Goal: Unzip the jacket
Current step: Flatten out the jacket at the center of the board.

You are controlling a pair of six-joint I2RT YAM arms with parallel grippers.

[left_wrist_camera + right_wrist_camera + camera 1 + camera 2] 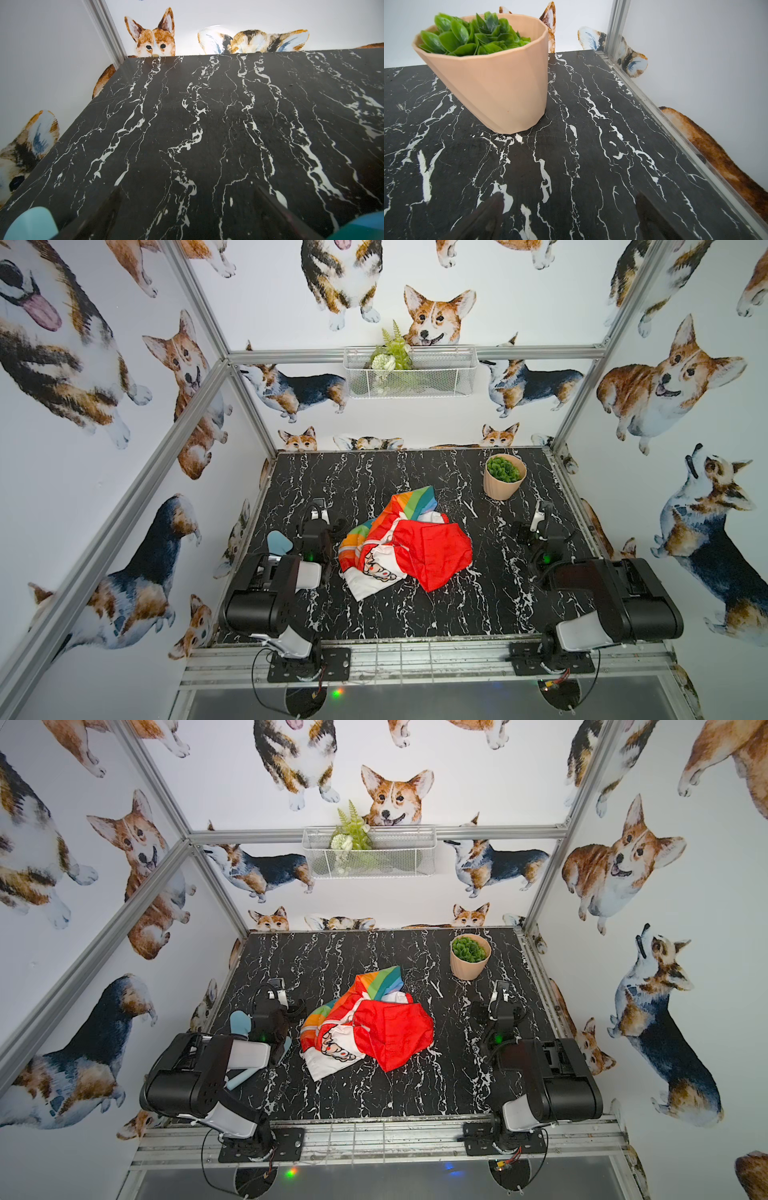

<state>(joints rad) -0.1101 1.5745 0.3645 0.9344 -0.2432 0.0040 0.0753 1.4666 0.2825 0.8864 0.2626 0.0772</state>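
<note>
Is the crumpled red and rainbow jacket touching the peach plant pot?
No, the crumpled red and rainbow jacket lies apart from the peach plant pot, bare black marble table between them.

The left arm [266,597] and right arm [615,593], black with white links, fold up from bases at the near edge of the black white-veined marble table [374,477]. The left gripper [319,510] hangs low near the left edge and the right gripper [539,512] near the right edge. Both have jaws spread wide, empty.
</note>
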